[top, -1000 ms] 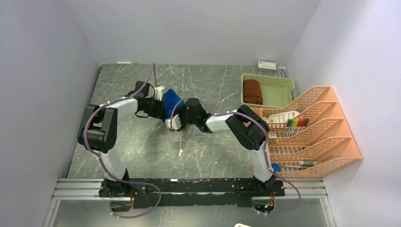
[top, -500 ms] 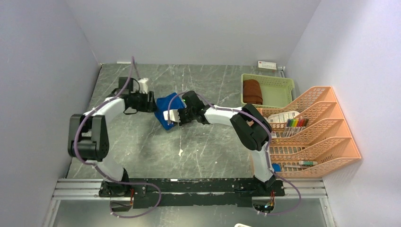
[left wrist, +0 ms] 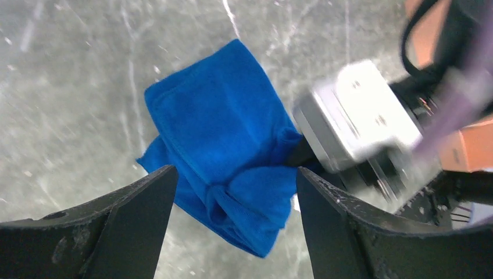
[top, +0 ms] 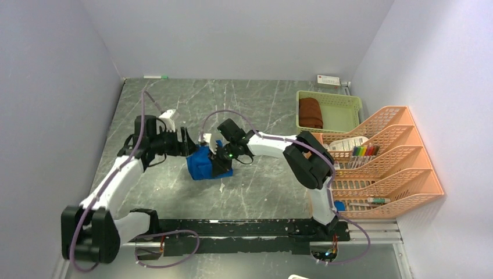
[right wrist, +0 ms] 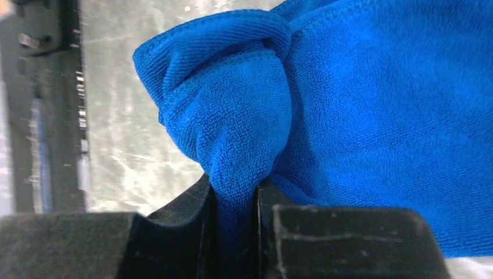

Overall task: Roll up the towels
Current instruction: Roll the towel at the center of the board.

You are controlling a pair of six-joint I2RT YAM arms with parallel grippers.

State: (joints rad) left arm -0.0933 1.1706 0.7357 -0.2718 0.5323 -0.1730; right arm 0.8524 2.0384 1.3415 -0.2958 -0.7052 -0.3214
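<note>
My right gripper (right wrist: 235, 197) was clamped on a thick fold of the blue towel (right wrist: 378, 116), the terry bunched between its two fingers. The towel sat as a loose bundle on the table (top: 261, 192), roughly midway between my arms, its layers slumping rather than wound tight. I judged it light and very soft. It would sag and unroll wherever it went unsupported, and a pinch on one fold would drag only the outer layers. The nap looked grippy rather than slippery, and nothing about it seemed fragile. The better hold, I thought, was across the full thickness at one end of the bundle, or along the free edge, with both tools sharing the work. Just beyond the bundle, my left gripper (left wrist: 235, 174) stood wide open, facing the towel and, as far as I could tell, not touching it. Farthest off, at the right rear, the brown towel (top: 310, 112) lay in the green basket (top: 349, 99), apparently rolled, well apart from the blue one.
</note>
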